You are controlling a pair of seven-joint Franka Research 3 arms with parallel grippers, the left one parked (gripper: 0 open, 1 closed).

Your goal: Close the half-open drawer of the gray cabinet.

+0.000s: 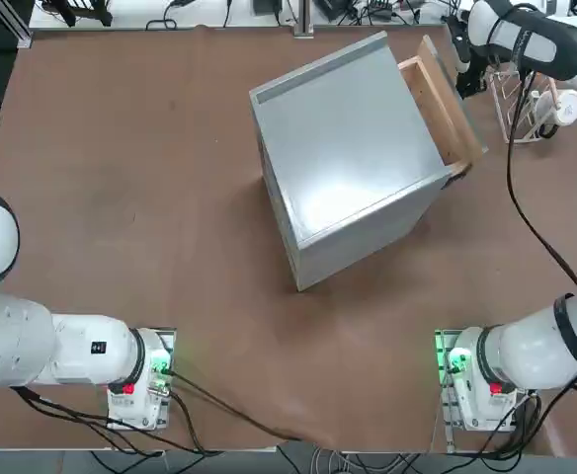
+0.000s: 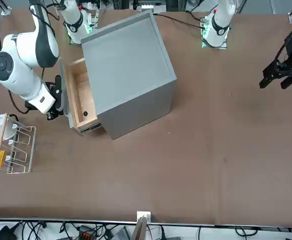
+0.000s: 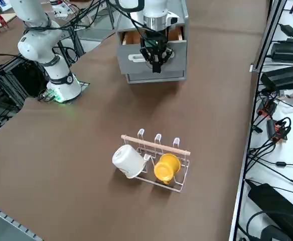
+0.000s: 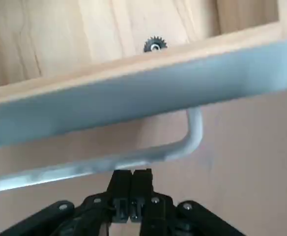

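Observation:
The gray cabinet [image 1: 353, 148] stands angled in the middle of the table. Its light-tan wooden drawer [image 1: 445, 104] sticks partway out of the side facing the rack. The drawer has a gray front panel [image 4: 133, 103] with a metal bar handle [image 4: 148, 155], and a small black gear [image 4: 155, 45] lies inside. My right gripper [image 4: 131, 183] is shut with nothing between its fingers, and its tips sit right at the handle, outside the drawer front. The same gripper shows against the drawer front in the side view [image 3: 155, 57] and in the front view [image 2: 60, 100].
A small wire rack [image 3: 159, 158] holding a white mug [image 3: 128, 160] and a yellow mug [image 3: 166, 167] stands on the table a little way behind my gripper, away from the cabinet. Brown tabletop [image 1: 150, 197] surrounds the cabinet on its other sides.

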